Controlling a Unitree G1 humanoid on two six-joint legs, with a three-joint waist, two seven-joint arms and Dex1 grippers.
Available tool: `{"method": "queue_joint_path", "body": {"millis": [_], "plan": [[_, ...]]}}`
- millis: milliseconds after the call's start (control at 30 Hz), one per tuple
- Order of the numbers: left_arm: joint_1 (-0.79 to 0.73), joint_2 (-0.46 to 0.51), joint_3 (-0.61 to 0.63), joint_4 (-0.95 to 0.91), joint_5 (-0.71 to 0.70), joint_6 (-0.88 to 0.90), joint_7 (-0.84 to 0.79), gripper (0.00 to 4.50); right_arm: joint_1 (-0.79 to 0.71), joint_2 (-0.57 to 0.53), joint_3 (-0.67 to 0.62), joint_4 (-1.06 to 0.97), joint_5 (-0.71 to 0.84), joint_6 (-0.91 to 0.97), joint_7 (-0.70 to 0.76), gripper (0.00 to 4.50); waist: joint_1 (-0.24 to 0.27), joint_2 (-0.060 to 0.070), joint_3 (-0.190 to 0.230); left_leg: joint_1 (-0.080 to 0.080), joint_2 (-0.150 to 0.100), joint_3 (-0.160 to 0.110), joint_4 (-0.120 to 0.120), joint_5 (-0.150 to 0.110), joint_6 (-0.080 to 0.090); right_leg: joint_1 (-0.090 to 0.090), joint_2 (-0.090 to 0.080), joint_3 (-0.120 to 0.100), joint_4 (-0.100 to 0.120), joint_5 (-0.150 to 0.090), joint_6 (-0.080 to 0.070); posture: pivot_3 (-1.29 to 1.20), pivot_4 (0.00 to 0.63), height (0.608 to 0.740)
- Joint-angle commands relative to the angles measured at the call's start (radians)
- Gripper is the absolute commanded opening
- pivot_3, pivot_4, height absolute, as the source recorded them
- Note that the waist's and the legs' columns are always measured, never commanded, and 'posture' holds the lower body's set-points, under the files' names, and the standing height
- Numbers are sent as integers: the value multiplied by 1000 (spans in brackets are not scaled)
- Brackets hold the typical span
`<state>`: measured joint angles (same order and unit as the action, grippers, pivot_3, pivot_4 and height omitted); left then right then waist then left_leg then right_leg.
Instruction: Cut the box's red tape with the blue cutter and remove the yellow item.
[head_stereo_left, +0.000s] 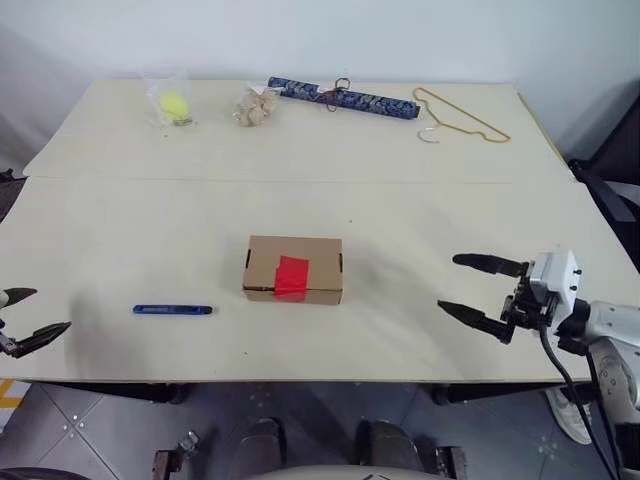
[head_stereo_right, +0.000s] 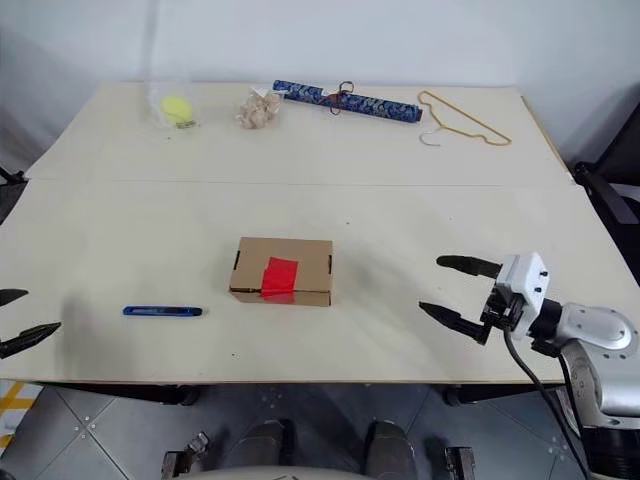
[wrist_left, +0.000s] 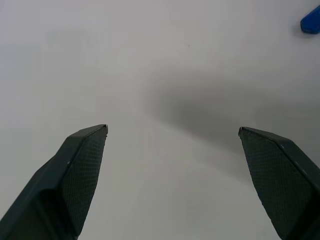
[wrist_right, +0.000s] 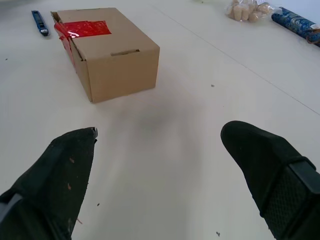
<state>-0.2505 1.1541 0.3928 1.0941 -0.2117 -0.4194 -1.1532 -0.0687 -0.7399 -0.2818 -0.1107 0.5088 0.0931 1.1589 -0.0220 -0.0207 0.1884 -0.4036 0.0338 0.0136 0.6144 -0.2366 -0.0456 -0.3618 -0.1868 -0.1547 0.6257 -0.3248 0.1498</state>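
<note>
Box (head_stereo_left: 293, 268) closed, red tape (head_stereo_left: 291, 276) intact; blue cutter (head_stereo_left: 172, 310) just left; left end effector (head_stereo_left: 28, 318) and right end effector (head_stereo_left: 476, 289) open, empty

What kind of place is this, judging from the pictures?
Probably a robot test room or lab, not a home. A plain pale table stands by bare white walls on a grey tiled floor, and unrelated props lie on it: a taped box, a blue cutter, a wire hanger.
</note>
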Motion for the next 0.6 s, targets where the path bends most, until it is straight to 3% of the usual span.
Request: {"method": "queue_joint_path", "body": {"millis": [33,233,300,367,467,600], "plan": [[-4,7,16,-18,-22,-1,-17,4469,19,-25,-41,-30,21,-7,8,4500,0,0,0,0,0,0,0,0,0,0,0,0,0,0,0,0,150,740],[-58,-33,1,-161,-110,232,-149,4469,64,-38,-9,-177,88,119,-28,4500,0,0,0,0,0,1,0,0,0,-1,0,1,0,0,0,0,150,740],[-119,-64,-18,-259,-136,299,-166,4071,108,-72,46,-284,89,197,-30,4322,11,0,0,0,0,2,0,0,0,-1,0,2,1,0,0,0,150,740],[-160,-87,-49,-333,-124,327,-165,3565,140,-90,80,-352,85,253,-54,3861,23,-1,-1,0,1,2,1,0,0,-1,1,2,1,0,0,0,150,740],[-287,-165,-144,-399,-71,342,-134,2624,156,-93,177,-428,28,298,-101,2828,30,-1,-1,0,1,2,2,0,0,0,1,3,0,1,-1,0,150,740],[-499,-319,-287,-406,8,367,-90,1399,79,-62,329,-416,-78,309,-150,1465,43,-2,-1,-1,1,2,8,0,0,0,2,3,2,1,0,0,150,740]]}}
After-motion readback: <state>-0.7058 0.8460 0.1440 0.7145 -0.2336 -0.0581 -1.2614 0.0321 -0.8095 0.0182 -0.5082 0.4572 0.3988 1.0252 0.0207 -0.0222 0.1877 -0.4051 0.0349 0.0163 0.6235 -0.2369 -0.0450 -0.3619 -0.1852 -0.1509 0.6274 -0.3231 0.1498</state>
